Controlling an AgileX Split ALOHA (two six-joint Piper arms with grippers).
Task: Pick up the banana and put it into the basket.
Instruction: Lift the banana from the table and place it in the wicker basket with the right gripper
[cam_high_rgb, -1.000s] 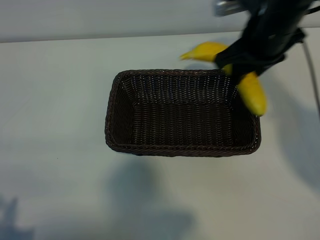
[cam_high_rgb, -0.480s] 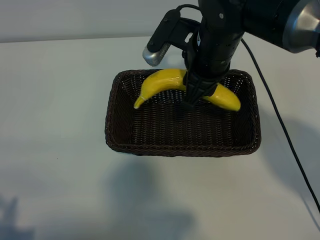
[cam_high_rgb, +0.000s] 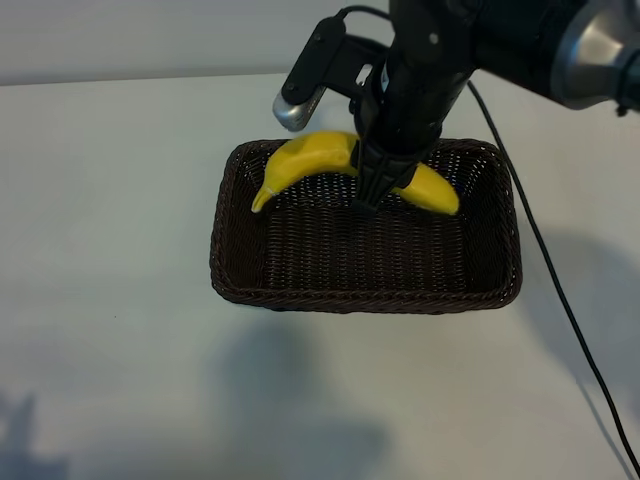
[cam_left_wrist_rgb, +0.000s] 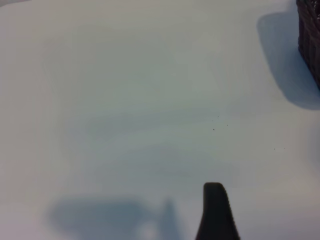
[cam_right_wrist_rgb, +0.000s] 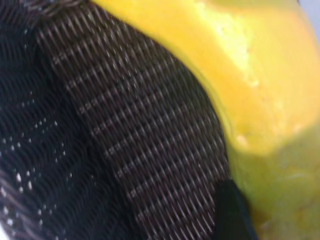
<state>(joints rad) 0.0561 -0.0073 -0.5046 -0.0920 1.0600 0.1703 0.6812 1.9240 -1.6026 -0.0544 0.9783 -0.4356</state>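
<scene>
R gripper (cam_high_rgb: 378, 185) clamped on banana (cam_high_rgb: 305, 160) mid-length, holding it over far side of wicker basket (cam_high_rgb: 365, 298), stem end by L wall. L gripper (cam_left_wrist_rgb: 215, 210) parked apart, open.

Yellow banana (cam_high_rgb: 305, 157) seemingly over wicker basket (cam_high_rgb: 365, 297)

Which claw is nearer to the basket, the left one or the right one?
Right. The right claw is over the basket, shut on the banana. The left claw is parked apart over the bare table, the basket only at its view's edge.
</scene>
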